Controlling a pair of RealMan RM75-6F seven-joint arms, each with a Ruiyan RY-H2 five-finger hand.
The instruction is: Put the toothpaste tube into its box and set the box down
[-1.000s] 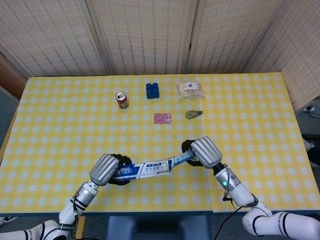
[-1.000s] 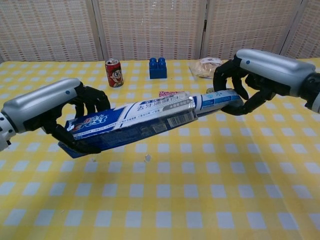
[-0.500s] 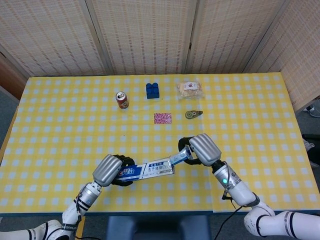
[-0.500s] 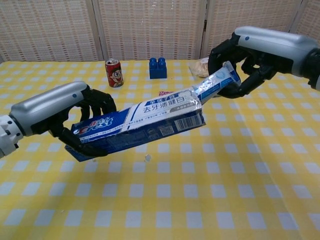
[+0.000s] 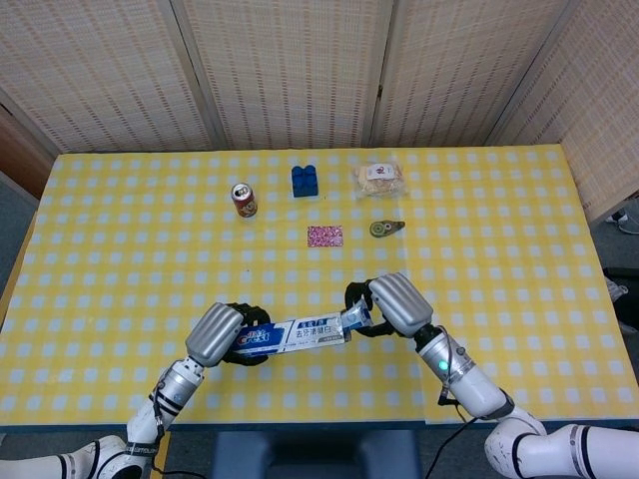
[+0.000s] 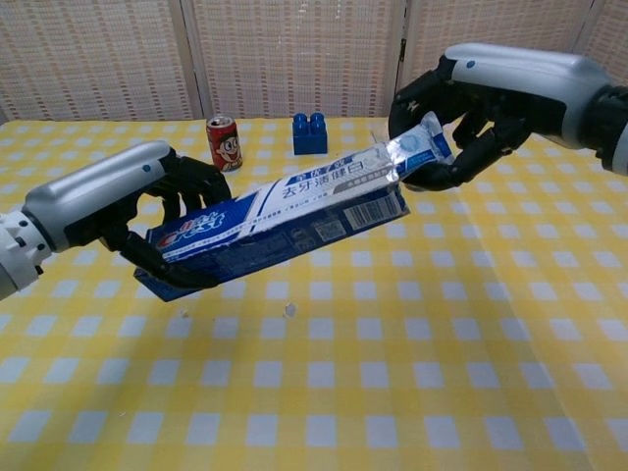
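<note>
While your left hand (image 6: 147, 211) grips box (image 6: 285, 221) low end above table (image 6: 324, 392), your right hand (image 6: 471, 108) pinches toothpaste tube (image 6: 414, 155) tail; since half second ago tube sits deeper, only crimped end showing. Box blue-white, tilted up toward right, open mouth touching tube. Beyond: red can (image 6: 224, 142), blue block (image 6: 310, 133), snack bag (image 5: 381, 178).
</note>
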